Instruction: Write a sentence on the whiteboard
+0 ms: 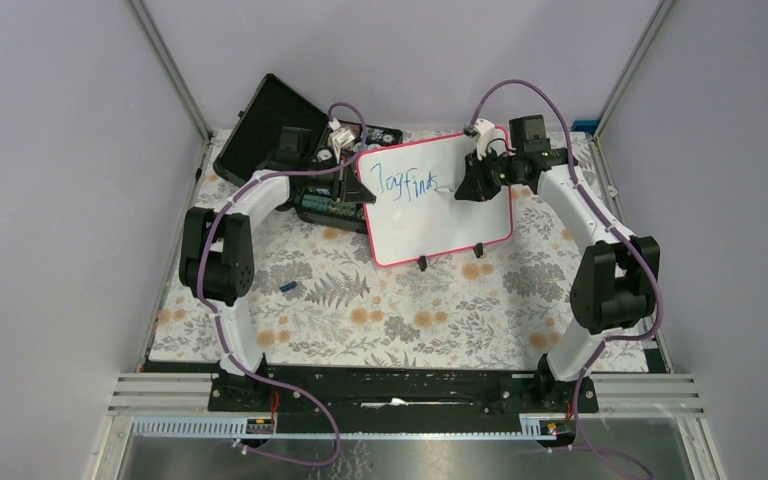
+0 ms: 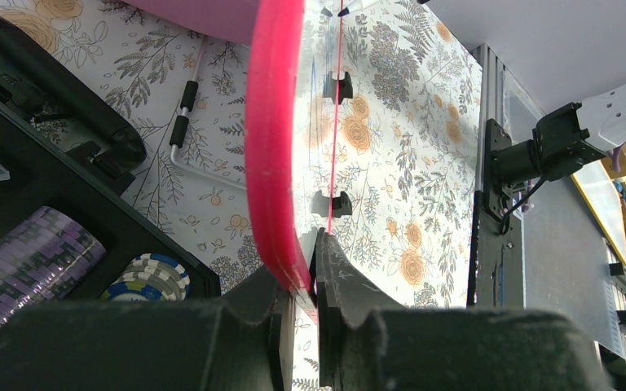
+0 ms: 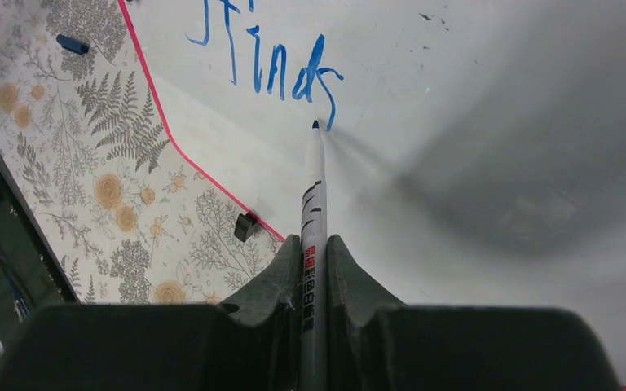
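The whiteboard (image 1: pixel 442 225), white with a pink-red frame, stands tilted on two black feet at the back of the floral mat. It bears blue writing that reads roughly "Jay finds". My left gripper (image 1: pixel 364 190) is shut on its left edge; in the left wrist view the pink frame (image 2: pixel 273 147) runs between the fingers of the left gripper (image 2: pixel 315 254). My right gripper (image 1: pixel 468 188) is shut on a white marker (image 3: pixel 314 191). The marker's blue tip hovers just off the board (image 3: pixel 473 106) by the end of the last letter, and the right gripper (image 3: pixel 314 244) pinches its barrel.
An open black poker-chip case (image 1: pixel 285 140) lies behind and left of the board, with chip stacks (image 2: pixel 151 277) inside. A small blue cap (image 1: pixel 289 287) lies on the mat (image 1: pixel 400 310) in front of the left arm. Metal rails border the table.
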Tool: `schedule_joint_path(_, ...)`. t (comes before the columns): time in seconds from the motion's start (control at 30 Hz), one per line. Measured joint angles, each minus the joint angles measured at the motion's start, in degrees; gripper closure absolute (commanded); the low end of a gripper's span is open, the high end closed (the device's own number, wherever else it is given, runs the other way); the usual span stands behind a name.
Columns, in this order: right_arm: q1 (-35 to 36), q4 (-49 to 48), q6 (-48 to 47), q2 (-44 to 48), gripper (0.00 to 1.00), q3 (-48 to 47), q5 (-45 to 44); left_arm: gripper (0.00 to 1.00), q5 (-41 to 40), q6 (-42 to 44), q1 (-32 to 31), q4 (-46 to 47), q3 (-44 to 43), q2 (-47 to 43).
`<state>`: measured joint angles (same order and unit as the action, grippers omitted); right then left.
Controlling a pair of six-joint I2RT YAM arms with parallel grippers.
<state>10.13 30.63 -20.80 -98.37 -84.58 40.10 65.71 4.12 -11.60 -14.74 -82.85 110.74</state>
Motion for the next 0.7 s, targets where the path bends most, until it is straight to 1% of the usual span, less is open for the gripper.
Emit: schedule_joint_path(0.7,0.00,-0.02,0.11,-0.92,1.00,-0.22,-0.59,1.00,-0.11,-0.02,-0.02,0.00,0.00,0.00)
